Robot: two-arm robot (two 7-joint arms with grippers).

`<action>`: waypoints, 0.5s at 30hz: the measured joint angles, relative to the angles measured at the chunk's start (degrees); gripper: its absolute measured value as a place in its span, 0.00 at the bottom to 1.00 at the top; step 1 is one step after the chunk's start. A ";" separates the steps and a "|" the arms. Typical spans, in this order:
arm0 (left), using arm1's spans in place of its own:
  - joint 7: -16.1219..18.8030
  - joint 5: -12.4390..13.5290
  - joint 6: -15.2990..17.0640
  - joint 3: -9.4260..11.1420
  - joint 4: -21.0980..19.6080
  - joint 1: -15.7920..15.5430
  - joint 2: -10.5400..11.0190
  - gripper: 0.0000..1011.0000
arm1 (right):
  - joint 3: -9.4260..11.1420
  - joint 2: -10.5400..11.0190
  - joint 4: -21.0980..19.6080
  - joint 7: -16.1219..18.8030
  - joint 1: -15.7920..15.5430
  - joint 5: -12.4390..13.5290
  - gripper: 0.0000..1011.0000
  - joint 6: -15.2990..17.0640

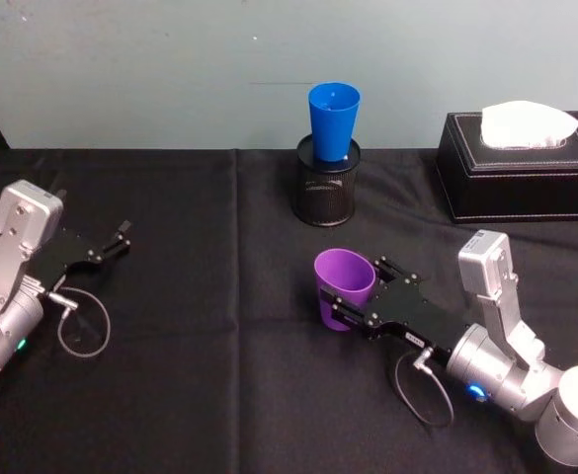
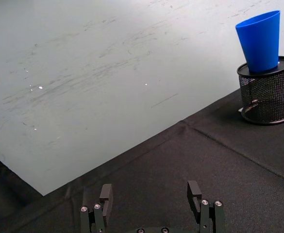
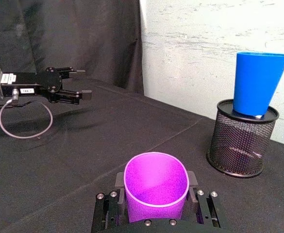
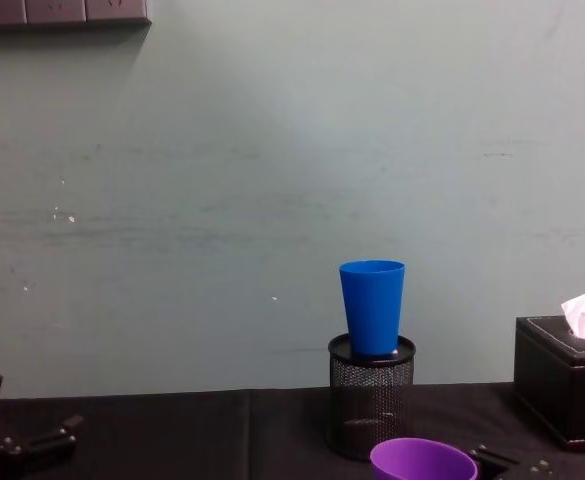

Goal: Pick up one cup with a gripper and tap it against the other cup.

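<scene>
The right gripper's (image 1: 351, 293) black fingers are clasping the tapered purple plastic cup (image 1: 343, 286) upright just above the black tablecloth (image 1: 219, 375) — well short of the bright blue plastic cup (image 1: 334, 120), which is sitting on an upturned black wire-mesh pen holder (image 1: 327, 187). The left gripper (image 1: 123, 237) is resting spread apart at the table's left.

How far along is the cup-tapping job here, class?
Done: the right gripper has its fingers around the purple cup. In hand: holding it still just above the table. Left: letting go of it; the blue cup is upright on the mesh holder. The left gripper rests open, idle.
</scene>
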 joint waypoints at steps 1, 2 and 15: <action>0.00 0.00 0.00 0.00 0.00 0.00 0.00 0.99 | 0.00 0.00 0.00 -0.01 0.00 0.00 0.72 0.00; 0.00 0.00 0.00 0.00 0.00 0.00 0.00 0.99 | 0.01 0.00 0.00 -0.02 0.00 0.00 0.72 0.00; 0.00 0.00 0.00 0.00 0.00 0.00 0.00 0.99 | 0.01 0.03 -0.06 -0.12 -0.02 0.01 0.86 0.03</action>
